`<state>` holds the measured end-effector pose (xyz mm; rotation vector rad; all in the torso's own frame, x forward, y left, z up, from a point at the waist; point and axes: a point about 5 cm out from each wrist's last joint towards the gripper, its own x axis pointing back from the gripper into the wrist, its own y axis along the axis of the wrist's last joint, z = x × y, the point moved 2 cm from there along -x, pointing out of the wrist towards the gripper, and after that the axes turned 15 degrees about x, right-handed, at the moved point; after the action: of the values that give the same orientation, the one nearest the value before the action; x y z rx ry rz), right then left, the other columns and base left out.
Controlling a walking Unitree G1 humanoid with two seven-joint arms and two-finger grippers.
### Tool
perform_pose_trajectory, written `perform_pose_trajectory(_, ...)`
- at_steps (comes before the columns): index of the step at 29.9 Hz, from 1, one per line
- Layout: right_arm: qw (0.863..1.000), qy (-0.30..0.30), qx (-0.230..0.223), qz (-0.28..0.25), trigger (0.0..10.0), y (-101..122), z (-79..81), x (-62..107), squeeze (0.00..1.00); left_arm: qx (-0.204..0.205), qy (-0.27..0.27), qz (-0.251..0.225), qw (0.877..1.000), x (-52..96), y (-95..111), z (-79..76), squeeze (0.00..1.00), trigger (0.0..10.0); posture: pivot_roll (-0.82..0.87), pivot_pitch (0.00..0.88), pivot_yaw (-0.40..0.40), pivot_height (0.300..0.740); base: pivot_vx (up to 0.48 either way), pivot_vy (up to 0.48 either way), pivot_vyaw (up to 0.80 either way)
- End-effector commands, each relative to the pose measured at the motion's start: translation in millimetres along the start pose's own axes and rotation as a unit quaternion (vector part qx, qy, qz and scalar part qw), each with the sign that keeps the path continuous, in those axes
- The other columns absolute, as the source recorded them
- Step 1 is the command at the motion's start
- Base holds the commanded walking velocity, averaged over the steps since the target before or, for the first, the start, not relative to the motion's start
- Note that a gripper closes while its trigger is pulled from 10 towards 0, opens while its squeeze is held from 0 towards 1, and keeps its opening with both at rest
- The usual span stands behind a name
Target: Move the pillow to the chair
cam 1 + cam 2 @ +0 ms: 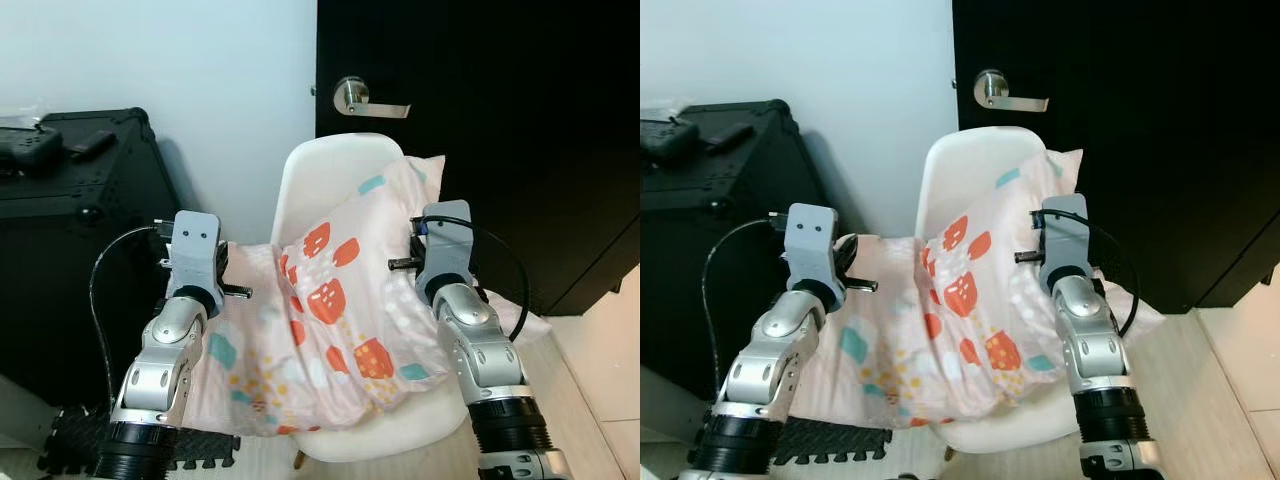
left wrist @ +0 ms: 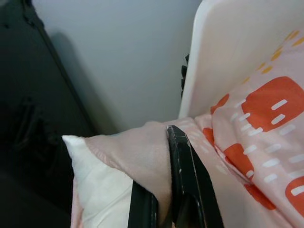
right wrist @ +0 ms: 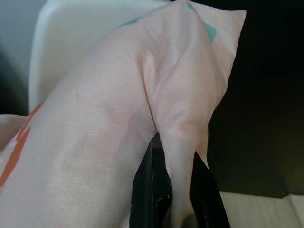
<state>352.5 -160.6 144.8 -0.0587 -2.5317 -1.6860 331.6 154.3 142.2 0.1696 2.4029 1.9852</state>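
I have the pillow (image 1: 340, 320) held up over the white chair (image 1: 330, 165), its upper corner clear of the backrest and its lower edge hanging above the seat, so most of the seat is hidden. The pale pink cover carries orange and teal shapes.

My left claw (image 2: 164, 190) is clamped on the pillow's left corner: in the left wrist view the two black fingers (image 2: 187, 180) pinch a fold of fabric between them, beside the edge of the backrest. My right claw (image 3: 173, 190) is clamped on the pillow's right side, a ridge of pink cloth squeezed between its fingers (image 3: 142, 190) just below the top corner. From the head camera both claws are buried in the fabric; I see the silver arms and wrist housings and cannot make out the fingertips there.

To my left stands a black case (image 1: 80, 210) with dark items on top that I can't identify. Behind the chair is a black door (image 1: 500, 120) with a silver lever handle (image 1: 365, 98). A black foam mat (image 1: 75, 445) lies on the floor, partly behind my left arm.
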Motion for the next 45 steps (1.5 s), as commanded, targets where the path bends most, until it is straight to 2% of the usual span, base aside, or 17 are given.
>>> perform_pose_trajectory(1,1.000,0.004,-0.002,-0.026,10.0,11.2,2.7,0.2,0.00,-0.007,-0.004,-0.019,1.000,0.0,8.2,-1.9,0.00,10.0,0.02,0.081,0.025,0.740,0.000,-0.480,0.00)
perform_pose_trajectory(7,1.000,0.005,-0.001,-0.027,10.0,11.8,2.7,0.2,0.00,0.002,0.005,-0.019,1.000,-0.1,7.9,-0.7,0.00,10.0,0.02,0.082,0.023,0.740,0.000,-0.480,0.00)
perform_pose_trajectory(9,1.000,0.006,-0.001,-0.028,10.0,12.1,2.8,0.1,0.00,0.028,0.020,-0.018,0.999,-0.1,7.2,3.4,0.00,10.0,0.02,0.080,0.022,0.740,0.000,0.000,0.00)
perform_pose_trajectory(12,1.000,0.008,0.000,-0.029,10.0,12.4,2.7,-0.1,0.00,0.036,0.027,-0.018,0.999,0.0,7.4,5.5,0.00,10.0,0.02,0.083,0.018,0.740,0.000,0.000,0.00)
perform_pose_trajectory(27,0.999,0.012,0.002,-0.034,10.0,14.6,2.7,-0.6,0.00,0.044,0.036,-0.016,0.998,0.6,6.5,6.2,0.00,10.0,0.01,0.082,0.013,0.740,0.000,0.000,0.00)
perform_pose_trajectory(31,0.999,0.014,0.002,-0.035,10.0,14.6,3.1,-0.6,0.00,0.048,0.040,-0.013,0.998,0.7,5.7,7.7,0.00,10.0,0.01,0.081,0.011,0.740,0.000,0.480,0.00)
perform_pose_trajectory(34,0.999,0.015,0.002,-0.035,10.0,14.9,3.7,-1.1,0.00,0.034,0.042,-0.013,0.998,0.9,6.5,9.1,0.00,10.0,0.01,0.082,0.011,0.740,0.000,0.000,0.00)
perform_pose_trajectory(38,0.999,0.030,-0.001,-0.037,10.0,15.3,10.3,-0.7,0.00,0.036,0.051,0.004,0.998,-0.2,1.4,11.4,0.00,10.0,0.02,0.075,0.014,0.740,0.000,0.000,0.00)
perform_pose_trajectory(45,0.999,0.030,-0.013,-0.040,10.0,15.1,11.9,0.2,0.00,0.027,0.045,0.003,0.999,-0.8,2.2,10.3,0.00,10.0,0.02,0.068,0.020,0.735,0.000,0.000,0.00)
